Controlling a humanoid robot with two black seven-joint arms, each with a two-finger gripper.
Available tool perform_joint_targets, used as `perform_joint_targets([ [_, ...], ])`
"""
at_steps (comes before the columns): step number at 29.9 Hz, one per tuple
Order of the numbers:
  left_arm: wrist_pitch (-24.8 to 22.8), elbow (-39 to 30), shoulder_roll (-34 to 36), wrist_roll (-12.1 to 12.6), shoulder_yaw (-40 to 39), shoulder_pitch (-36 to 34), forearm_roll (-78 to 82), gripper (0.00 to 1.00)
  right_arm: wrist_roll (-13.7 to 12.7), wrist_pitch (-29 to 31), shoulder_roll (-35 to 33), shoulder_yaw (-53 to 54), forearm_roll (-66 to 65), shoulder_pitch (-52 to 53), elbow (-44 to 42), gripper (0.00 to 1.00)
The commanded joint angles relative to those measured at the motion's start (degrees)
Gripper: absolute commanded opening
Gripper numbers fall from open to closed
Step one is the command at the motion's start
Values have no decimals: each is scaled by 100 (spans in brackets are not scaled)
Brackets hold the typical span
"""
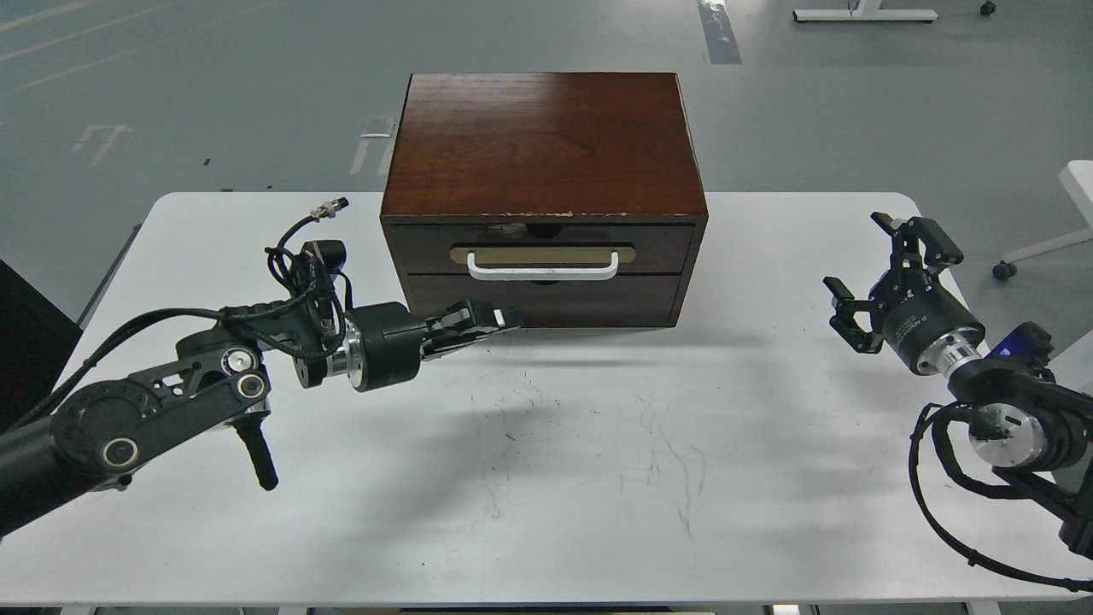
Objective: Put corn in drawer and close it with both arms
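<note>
Seen from the head view, the cabinet (544, 201) stands at the far middle of the white table (546, 444), its dark-brown top facing the camera. The drawer (544, 249) sits flush in the cabinet's front, shut, with its white bar handle (542, 272) on a tan oval plate; a plain dark panel (544, 301) lies just below it. The corn cannot be seen anywhere on the table or around the cabinet.

The left arm (154, 410) comes in from the lower left, and the left gripper (491, 322) points rightward, its fingers pressed together with nothing between them. Its tip lies low, in front of the plain lower panel near the cabinet's left bottom corner; whether it touches the wood cannot be told.

The right arm (1008, 410) enters from the right edge. The right gripper (884, 278) hangs above the table well apart from the cabinet, its fingers spread wide and empty. Scuff marks (657, 453) cross the tabletop's middle.
</note>
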Motion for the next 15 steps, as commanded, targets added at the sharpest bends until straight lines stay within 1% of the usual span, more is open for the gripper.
perform_joint_targets([
  [1,-201,-331,218,-297,-34,3,-9,0,0,9,-2,15,0,0,0,99],
  [2,-219,-393,270,-402,-68,3,-27,0,0,0,-2,23,0,0,0,99],
  [4,-263,-525,393,-946,-418,3,-446,0,0,0,-2,41,0,0,0,99],
  [6,-307,-534,446,-1132,-674,3,-903,0,0,9,-2,41,0,0,0,99],
  [9,-298,-508,525,-1159,-981,3,-1562,0,0,9,-2,50,0,9,-9,99],
  [10,-289,-481,569,-1168,-1157,3,-1930,28,0,9,-2,59,0,9,-9,99],
  [11,-289,-481,604,-1168,-1237,11,-2143,41,0,9,-10,59,0,9,-9,99],
  [12,-281,-464,692,-1168,-1368,12,-2528,57,0,9,-10,59,0,18,-9,99],
  [13,-272,-455,754,-1168,-1404,12,-2714,65,0,9,-10,59,0,18,-9,99],
  [14,-272,-446,815,-1168,-1431,12,-2908,74,0,9,-10,59,0,18,0,99],
  [15,-272,-437,929,-1177,-1449,12,-3249,100,0,9,-10,59,0,35,0,99],
])
